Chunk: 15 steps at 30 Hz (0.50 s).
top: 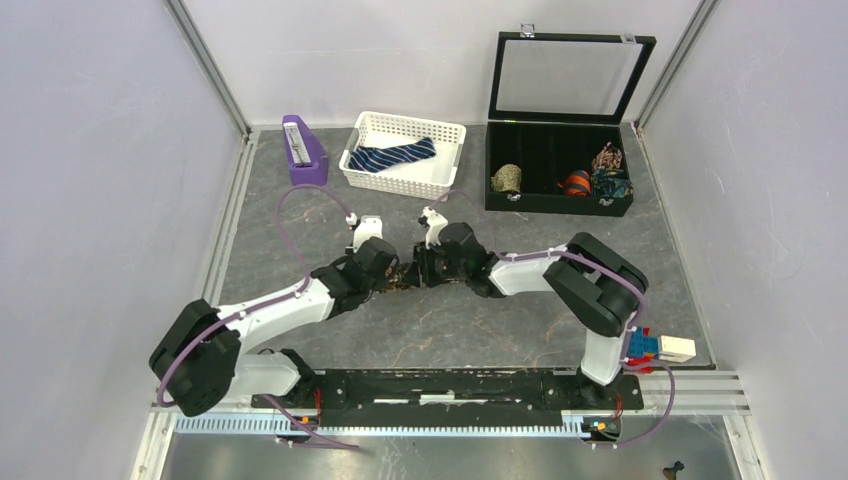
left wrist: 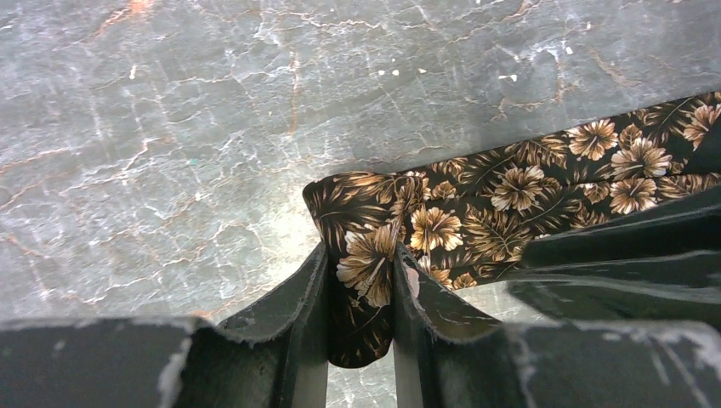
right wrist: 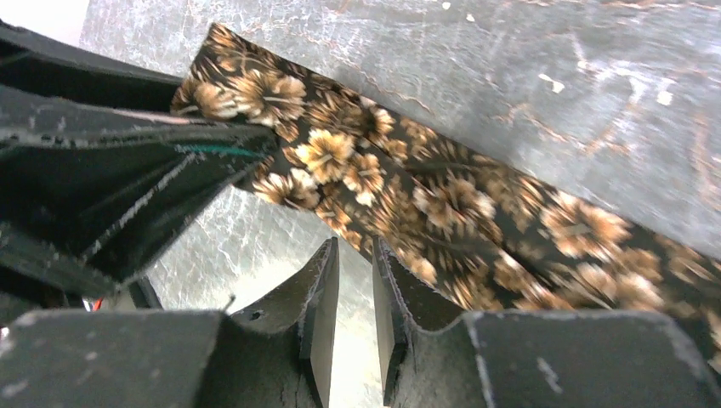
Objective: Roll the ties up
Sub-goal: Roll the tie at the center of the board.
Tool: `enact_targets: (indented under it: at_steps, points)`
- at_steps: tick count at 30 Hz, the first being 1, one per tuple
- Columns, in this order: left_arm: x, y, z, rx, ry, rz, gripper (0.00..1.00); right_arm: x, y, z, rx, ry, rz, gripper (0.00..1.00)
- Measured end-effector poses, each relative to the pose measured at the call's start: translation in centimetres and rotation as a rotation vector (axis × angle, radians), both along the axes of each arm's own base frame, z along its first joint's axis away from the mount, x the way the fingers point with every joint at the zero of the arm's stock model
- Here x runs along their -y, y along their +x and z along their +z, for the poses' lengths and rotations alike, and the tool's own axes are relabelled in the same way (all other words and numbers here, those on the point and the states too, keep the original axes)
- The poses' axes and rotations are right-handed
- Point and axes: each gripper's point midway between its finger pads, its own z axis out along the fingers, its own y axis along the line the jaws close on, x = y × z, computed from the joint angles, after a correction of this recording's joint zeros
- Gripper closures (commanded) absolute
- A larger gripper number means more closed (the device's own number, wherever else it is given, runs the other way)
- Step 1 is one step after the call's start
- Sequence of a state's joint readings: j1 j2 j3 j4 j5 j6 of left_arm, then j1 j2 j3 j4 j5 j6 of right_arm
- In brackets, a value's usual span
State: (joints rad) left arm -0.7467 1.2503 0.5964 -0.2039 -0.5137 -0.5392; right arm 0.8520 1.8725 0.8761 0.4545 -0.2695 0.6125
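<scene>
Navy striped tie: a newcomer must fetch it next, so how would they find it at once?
At the far side of the grey marbled table, a white plastic lattice basket stands between a purple block and a black open-lidded case. The navy fabric tie with thin pale diagonal stripes lies alone inside it, unrolled.

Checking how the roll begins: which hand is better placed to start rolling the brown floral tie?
Probably left. The left hand grips the folded end of the brown floral tie, ready to turn it over; the right hand sits by the flat strip, nothing between its fingers.
</scene>
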Motion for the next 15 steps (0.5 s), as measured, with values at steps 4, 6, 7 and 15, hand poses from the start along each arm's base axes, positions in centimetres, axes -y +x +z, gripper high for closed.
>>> enact_targets:
  at_steps: [4, 6, 7, 15]
  points:
    - [-0.7, -0.1, 0.3, -0.008, 0.051, 0.017, 0.77, 2.1, 0.4, 0.8, 0.013, 0.0, -0.028, 0.72]
    - [-0.9, -0.1, 0.4, -0.013, 0.074, 0.022, 0.77, 3.2, 0.8, 1.2, 0.021, 0.002, -0.049, 0.72]
    - [-1.0, -0.1, 0.4, -0.017, 0.084, 0.024, 0.76, 3.9, 1.1, 1.4, 0.023, 0.003, -0.062, 0.72]
    - [-0.6, 0.0, 0.0, -0.048, 0.204, 0.02, 0.76, 9.6, 2.4, 0.9, 0.02, -0.019, -0.167, 0.72]
